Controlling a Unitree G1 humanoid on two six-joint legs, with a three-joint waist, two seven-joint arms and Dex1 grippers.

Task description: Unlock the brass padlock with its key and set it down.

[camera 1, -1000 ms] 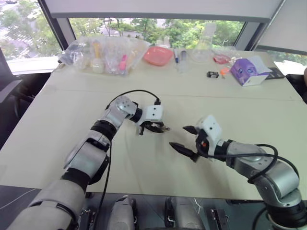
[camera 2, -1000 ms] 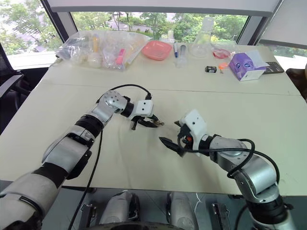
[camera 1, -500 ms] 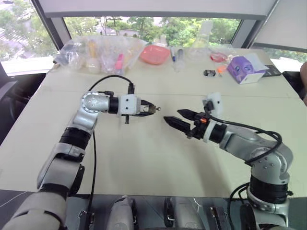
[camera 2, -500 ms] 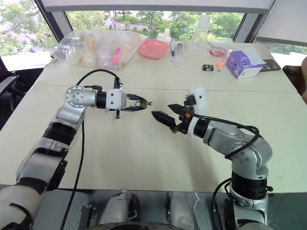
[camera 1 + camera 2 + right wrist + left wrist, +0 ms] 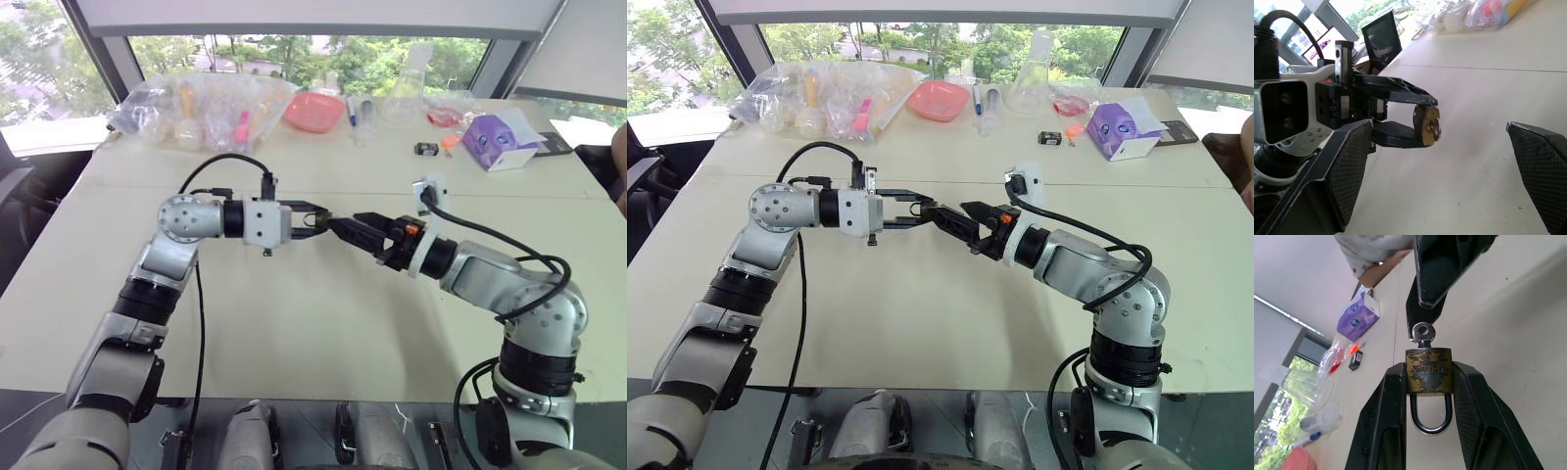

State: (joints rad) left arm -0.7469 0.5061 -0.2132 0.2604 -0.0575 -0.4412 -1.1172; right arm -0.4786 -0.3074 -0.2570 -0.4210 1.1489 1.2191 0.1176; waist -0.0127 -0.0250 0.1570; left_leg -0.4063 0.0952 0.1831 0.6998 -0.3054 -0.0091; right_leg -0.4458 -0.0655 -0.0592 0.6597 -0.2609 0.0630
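Note:
The brass padlock [image 5: 1428, 371] is clamped by its body between the fingers [image 5: 1382, 421] of my left gripper [image 5: 315, 219], shackle toward the wrist. It hangs above the table [image 5: 323, 323], pointing right. The silvery key [image 5: 1423, 332] sticks out of the padlock's keyhole end, its round head free. My right gripper [image 5: 343, 221] faces it from the right with its jaws wide open. Its fingertips [image 5: 1449, 269] sit just past the key head and touch nothing. In the right wrist view the padlock [image 5: 1425, 126] and key lie between the spread fingers [image 5: 1347, 166].
Along the far edge of the table lie clear plastic bags of items [image 5: 206, 103], a pink bowl [image 5: 318, 111], a glass flask [image 5: 407, 93], a small black object [image 5: 428, 150] and a purple tissue box [image 5: 500, 140]. A person's arm [image 5: 619, 157] shows at the right edge.
Both grippers have risen off the table and closed in on each other. The right gripper's open fingers now reach the left gripper's tips. The left stays shut on the padlock.

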